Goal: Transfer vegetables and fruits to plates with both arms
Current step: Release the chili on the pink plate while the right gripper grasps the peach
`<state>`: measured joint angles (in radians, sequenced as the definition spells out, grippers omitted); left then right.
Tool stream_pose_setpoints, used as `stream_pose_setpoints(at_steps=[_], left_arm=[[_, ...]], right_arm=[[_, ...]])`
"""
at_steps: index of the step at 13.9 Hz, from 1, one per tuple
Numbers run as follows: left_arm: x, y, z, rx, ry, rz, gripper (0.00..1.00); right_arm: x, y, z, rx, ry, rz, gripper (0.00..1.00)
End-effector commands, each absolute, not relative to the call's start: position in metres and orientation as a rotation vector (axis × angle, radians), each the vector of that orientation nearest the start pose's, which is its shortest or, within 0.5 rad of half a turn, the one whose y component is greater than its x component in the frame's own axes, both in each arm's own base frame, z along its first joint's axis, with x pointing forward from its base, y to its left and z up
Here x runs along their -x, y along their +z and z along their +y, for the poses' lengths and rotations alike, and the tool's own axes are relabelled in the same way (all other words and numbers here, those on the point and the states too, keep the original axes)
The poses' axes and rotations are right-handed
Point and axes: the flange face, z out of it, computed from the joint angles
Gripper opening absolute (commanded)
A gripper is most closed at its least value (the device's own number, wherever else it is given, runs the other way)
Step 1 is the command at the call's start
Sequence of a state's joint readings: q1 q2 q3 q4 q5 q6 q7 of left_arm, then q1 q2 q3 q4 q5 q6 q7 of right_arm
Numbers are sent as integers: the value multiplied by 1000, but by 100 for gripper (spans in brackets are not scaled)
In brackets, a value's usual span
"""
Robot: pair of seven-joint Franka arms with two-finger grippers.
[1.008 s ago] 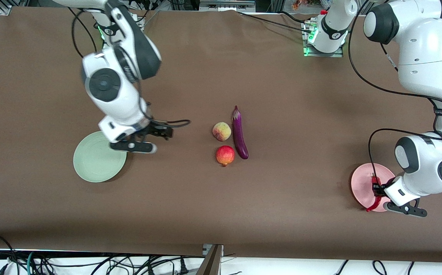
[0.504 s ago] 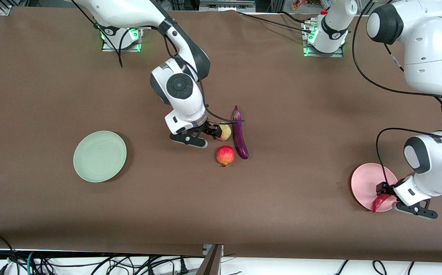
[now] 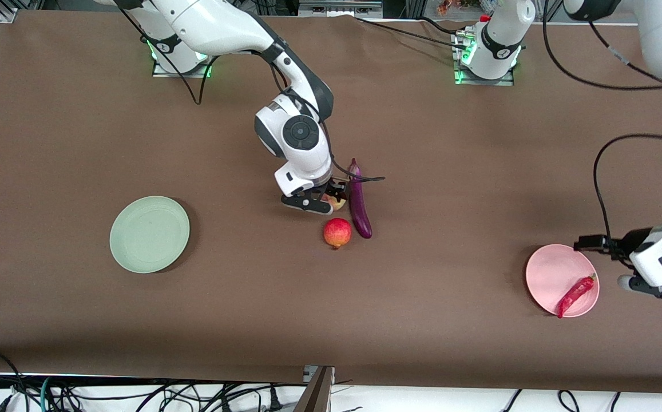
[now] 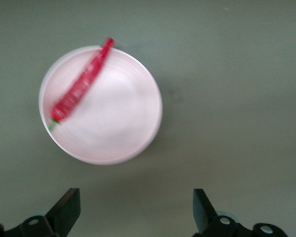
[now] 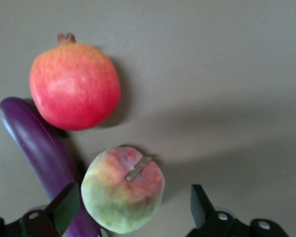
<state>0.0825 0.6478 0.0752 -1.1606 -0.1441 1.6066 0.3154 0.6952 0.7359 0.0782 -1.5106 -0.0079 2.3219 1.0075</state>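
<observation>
Chili pepper diagonal on pink plate (stem toward left arm's end)

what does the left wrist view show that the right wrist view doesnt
Only the left wrist view: the pale pink plate with the red chili pepper lying on it near the rim, and the open left gripper apart from the plate.

Only the right wrist view: the peach, the red-orange fruit and the purple eggplant, with the open right gripper low over the peach.

Both: the brown tabletop and a pair of open black fingers.
</observation>
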Motion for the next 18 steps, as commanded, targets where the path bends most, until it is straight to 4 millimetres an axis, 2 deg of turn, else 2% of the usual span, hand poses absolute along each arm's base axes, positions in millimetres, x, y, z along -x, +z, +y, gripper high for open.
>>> stream_pose_setpoints(at_steps=[1,3,6,7,9,11,12,13,17,18], left_arm=[[-687,451,23,3294,339,54,100],[-670,482,-19,3303,386,1,100],[-655,497,-87,3312,445,-44,100],[-653,498,-96,3314,450,-65,100],[-651,499,-100,3309,464,-84,100],[-652,499,-93,3305,464,-109,100],[-652,499,-91,3301,462,-114,100],[-653,499,-90,3301,462,-117,100],[-652,499,-90,3300,464,-119,100],[-652,499,-90,3299,467,-119,100]], right_arm=[[-526,232,500,3012,-35,409,100],[-523,224,502,3021,-26,402,100],[-521,214,506,3011,-41,389,100],[-521,210,506,3008,-44,389,100],[-516,202,509,3015,-35,379,100],[-516,196,509,3016,-33,377,98],[-516,196,509,3015,-35,373,87],[-516,196,509,3014,-37,370,83],[-517,195,508,3011,-41,372,84],[-517,194,509,3005,-48,368,81]])
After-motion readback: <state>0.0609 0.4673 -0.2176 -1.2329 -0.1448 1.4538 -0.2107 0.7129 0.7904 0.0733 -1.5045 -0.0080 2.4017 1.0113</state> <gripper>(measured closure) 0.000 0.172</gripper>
